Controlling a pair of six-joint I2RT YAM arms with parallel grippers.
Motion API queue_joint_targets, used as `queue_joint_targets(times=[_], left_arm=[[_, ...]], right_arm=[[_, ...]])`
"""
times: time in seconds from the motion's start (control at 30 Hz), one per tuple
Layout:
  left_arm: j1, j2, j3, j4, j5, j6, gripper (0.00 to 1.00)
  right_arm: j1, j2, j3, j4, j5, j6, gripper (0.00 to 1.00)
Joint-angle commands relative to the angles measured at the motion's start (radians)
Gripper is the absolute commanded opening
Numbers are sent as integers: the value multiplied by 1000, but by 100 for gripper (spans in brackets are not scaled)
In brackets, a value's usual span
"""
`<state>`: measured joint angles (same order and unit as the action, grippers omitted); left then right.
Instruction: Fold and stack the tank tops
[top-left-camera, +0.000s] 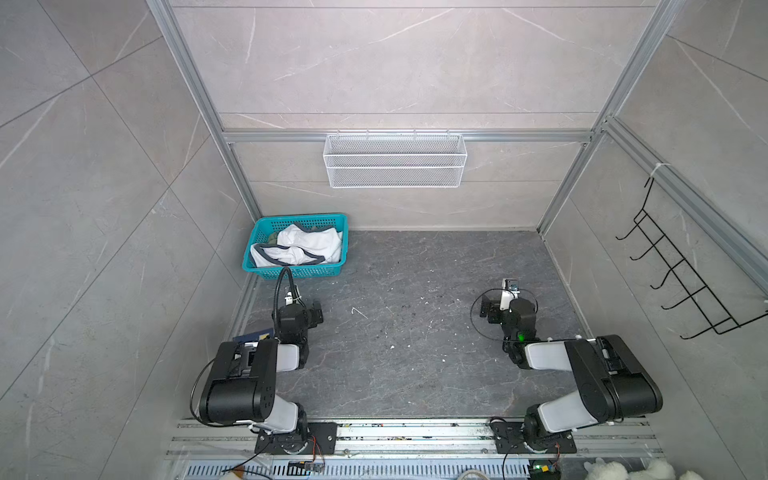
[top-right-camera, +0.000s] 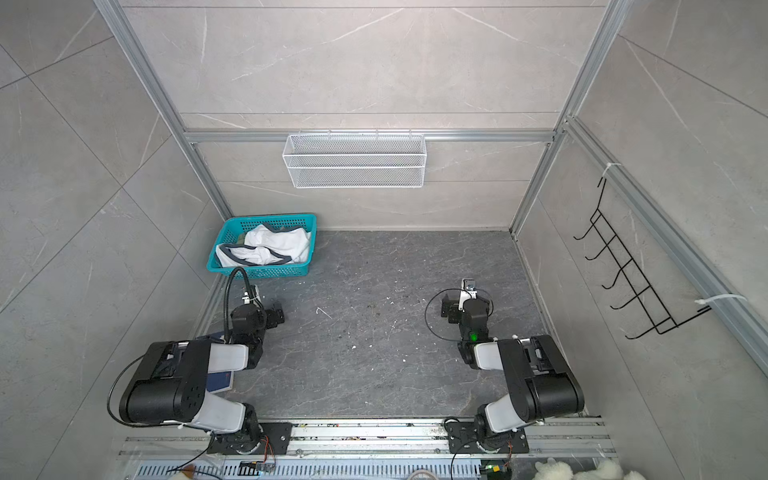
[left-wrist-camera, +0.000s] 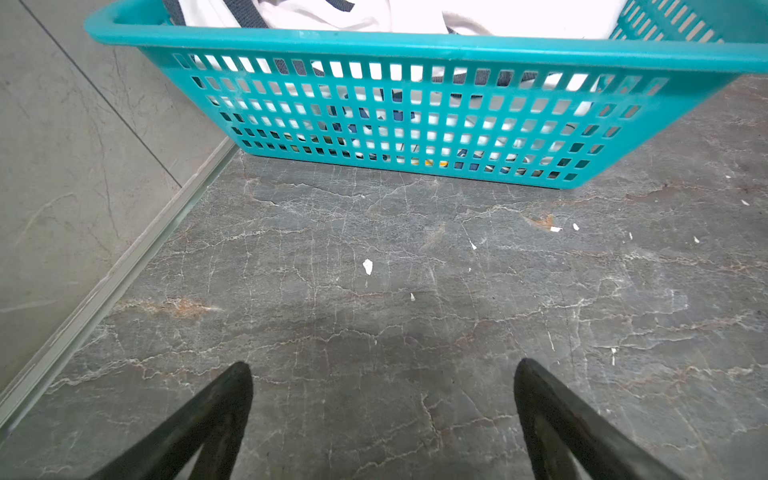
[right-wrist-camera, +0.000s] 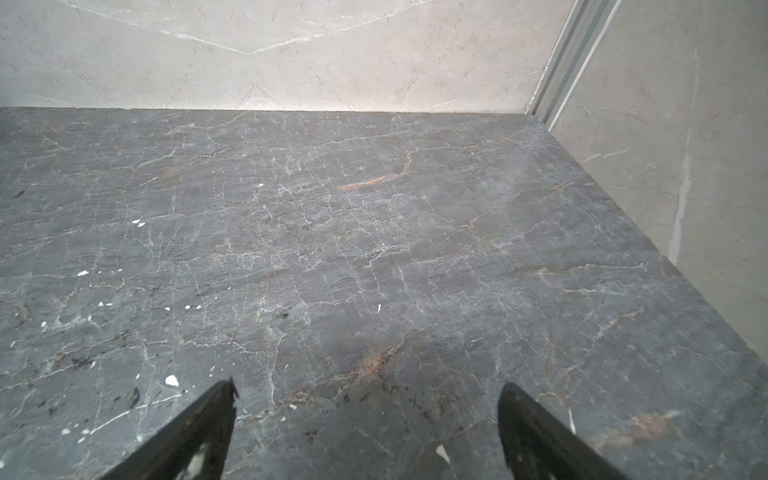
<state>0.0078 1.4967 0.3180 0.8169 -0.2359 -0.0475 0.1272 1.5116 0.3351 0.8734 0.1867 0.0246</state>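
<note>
The tank tops lie crumpled in a teal basket (top-left-camera: 266, 268) at the back left of the dark stone table. The white one (top-left-camera: 309, 245) with navy trim is on top. Only a bit of the olive one (top-left-camera: 272, 237) shows beside it. In the left wrist view the basket's slotted wall (left-wrist-camera: 415, 45) stands just ahead of my left gripper (left-wrist-camera: 382, 368), whose fingers are wide open over bare table. My right gripper (right-wrist-camera: 368, 388) is open too, over bare table at the right, far from the basket. In both top views the grippers (top-left-camera: 305, 311) (top-left-camera: 498, 309) hover low, with nothing in either.
A dark blue book (top-right-camera: 220, 380) lies on the table, partly under my left arm. A white wire basket (top-left-camera: 395, 160) hangs on the back wall. A black hook rack (top-left-camera: 681, 282) hangs on the right wall. Walls close in the table at the left, back and right.
</note>
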Motion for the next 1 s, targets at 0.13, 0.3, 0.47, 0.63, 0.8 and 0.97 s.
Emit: queue_joint_targets(times=[0.13,0.3,0.47,0.63,0.8,0.97], left_arm=[[-3,7,27,65,-20,18,100],[-3,7,26,65,-18,17,100],[-3,7,27,65,-18,18,100],[-3,7,26,65,-18,18,100],[-3,3,20,73,-23,21,100],[-38,-140,10,-28,-71,44,100]], right_arm=[[6,10,18,27,10,-16,100],[7,9,17,26,10,-16,100],[7,9,18,27,10,-15,100],[6,9,18,27,10,-15,100],[6,7,14,31,10,-17,100],[12,-87,-5,-12,-79,-61,100]])
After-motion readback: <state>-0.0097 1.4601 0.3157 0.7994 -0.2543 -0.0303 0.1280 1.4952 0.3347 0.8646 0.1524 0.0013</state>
